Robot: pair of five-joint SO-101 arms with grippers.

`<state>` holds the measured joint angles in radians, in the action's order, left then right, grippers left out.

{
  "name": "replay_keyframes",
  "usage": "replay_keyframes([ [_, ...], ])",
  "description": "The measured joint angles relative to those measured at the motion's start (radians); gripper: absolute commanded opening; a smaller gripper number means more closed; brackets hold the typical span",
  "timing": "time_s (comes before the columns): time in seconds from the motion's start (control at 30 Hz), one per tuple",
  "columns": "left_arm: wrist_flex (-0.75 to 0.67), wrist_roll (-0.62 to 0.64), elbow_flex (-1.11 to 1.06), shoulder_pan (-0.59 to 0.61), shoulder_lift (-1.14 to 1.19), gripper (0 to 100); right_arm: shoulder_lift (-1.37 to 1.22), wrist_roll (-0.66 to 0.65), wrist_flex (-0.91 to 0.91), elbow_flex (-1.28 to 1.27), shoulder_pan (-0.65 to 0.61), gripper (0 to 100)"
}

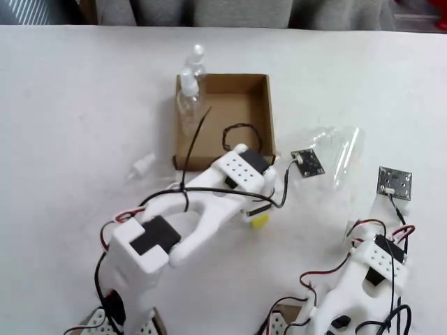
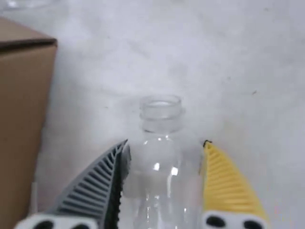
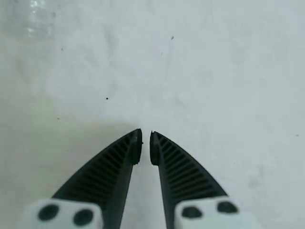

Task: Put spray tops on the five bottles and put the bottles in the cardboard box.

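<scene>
Two ribbed fingers, one grey and one yellow, are pressing against either side of a clear bottle. The left gripper is therefore standing part-open, closed only as far as the bottle's body allows, and holding it just below the shoulder. The bottle is looking thin-walled and see-through, and its bare threaded neck is sticking out just past the fingertips with no top on it.

I am judging it light, slick and easy to dent. Gripping the body below the shoulder is leaving the neck free for a top, though a hard squeeze would likely buckle the wall.

Just beside the grey finger, the cardboard box is showing a brown wall. Farther from this gripper, a loose spray top and a second bottle are lying on the white table. Two capped bottles are standing at the box's left side, toward the far corner; whether inside it, I cannot tell. The right gripper is hanging over bare table, fingers almost touching and gripping nothing.
</scene>
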<state>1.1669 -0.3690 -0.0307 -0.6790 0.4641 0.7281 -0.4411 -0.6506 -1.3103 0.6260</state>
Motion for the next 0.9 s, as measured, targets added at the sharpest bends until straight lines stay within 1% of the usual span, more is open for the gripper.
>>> replay_keyframes([
  [0.3,0.003,0.0,0.0,0.0,0.0,9,0.0,0.0,0.0,0.0,0.0,1.7],
  [0.4,0.057,0.0,0.0,0.002,-0.003,9,0.0,0.0,0.0,0.0,0.0,1.7],
  [0.5,0.114,0.0,-0.009,0.002,-0.06,9,0.0,0.0,0.0,0.0,0.0,1.7],
  [0.6,0.146,0.0,-0.068,0.015,-0.181,9,0.0,0.0,0.0,-0.003,0.0,1.7],
  [0.73,0.149,0.0,-0.184,0.1,-0.373,9,0.0,0.0,0.0,-0.003,0.0,1.7],
  [0.9,0.149,0.0,-0.33,0.272,-0.631,9,0.0,0.0,0.0,-0.003,0.0,1.7],
])
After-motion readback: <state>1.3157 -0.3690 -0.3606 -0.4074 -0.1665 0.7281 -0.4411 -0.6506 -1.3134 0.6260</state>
